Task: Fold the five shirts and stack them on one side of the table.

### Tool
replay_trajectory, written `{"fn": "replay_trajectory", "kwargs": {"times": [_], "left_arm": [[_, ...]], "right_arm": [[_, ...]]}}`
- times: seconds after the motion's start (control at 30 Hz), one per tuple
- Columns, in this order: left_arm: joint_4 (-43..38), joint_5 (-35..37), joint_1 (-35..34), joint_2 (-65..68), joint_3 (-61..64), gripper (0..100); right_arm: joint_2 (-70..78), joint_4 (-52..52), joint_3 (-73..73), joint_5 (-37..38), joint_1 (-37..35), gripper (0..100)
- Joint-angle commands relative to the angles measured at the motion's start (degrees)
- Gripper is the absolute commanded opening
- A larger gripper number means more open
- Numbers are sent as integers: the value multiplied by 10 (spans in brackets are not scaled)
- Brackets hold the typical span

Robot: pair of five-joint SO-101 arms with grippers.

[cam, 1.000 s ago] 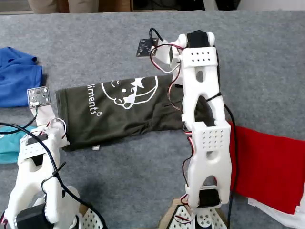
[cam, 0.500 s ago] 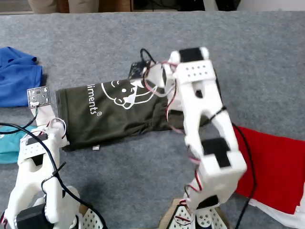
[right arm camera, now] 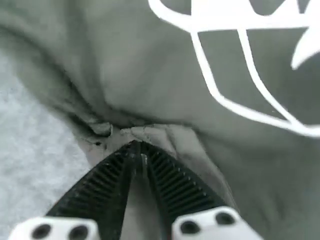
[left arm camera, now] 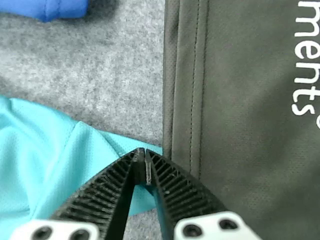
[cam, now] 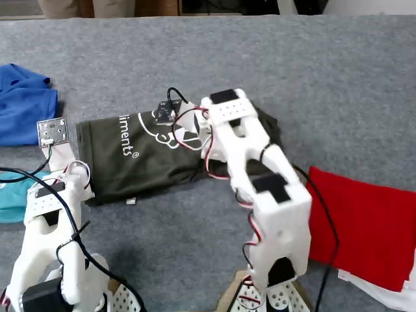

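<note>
Mid-fold on the grey desk [cam: 338, 71]: the right gripper [right arm camera: 137, 150] is clenched on a small pinch of the dark olive shirt [cam: 143, 159], which lies crosswise at the desk's middle with one end bunched under the arm. The left gripper [left arm camera: 141, 161] is closed on nothing, just beside the olive shirt's hemmed edge and above a teal shirt [left arm camera: 45, 150]. A blue shirt [cam: 23, 104] lies beyond that same end; a red shirt [cam: 364, 227] over a white one [cam: 390, 296] lies past the opposite end.

With so little cloth held, the pinch could slip and drop the fold askew. With the hem unpinned, the whole shirt may drag instead of folding.

White lettering and a cartoon outline mark the olive shirt, partly covered by the arm.
</note>
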Motion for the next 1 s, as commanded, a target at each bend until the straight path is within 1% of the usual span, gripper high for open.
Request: {"fn": "replay_trajectory", "kwargs": {"times": [0.0,0.07,0.17,0.2,0.27,0.37,0.4,0.5,0.63,0.8,0.87,0.97], "left_arm": [[-6,4,0,1,-22,19],[-5,4,0,-1,-22,19],[1,-3,-8,-5,-31,20],[28,-18,-12,-5,-49,19],[112,-47,-18,-3,-123,20],[226,-47,-28,2,-253,25],[253,-46,-28,2,-289,41],[310,-11,-21,15,-368,129],[345,-1,-9,114,-418,177],[347,0,-12,289,-484,202],[362,0,-8,342,-518,204],[410,0,3,385,-579,205]], "right_arm": [[33,47,-86,-6,-2,5],[24,65,-116,-7,0,5],[-33,115,-160,-7,0,5],[-58,127,-173,-7,4,5],[-112,130,-188,-11,18,5],[-175,98,-189,-57,51,5],[-189,84,-182,-70,64,5],[-205,28,-163,-108,109,5],[-209,-33,-163,-134,165,5],[-207,-83,-159,-153,221,5],[-205,-96,-153,-150,240,5],[-214,-91,-159,-134,261,5]]}}
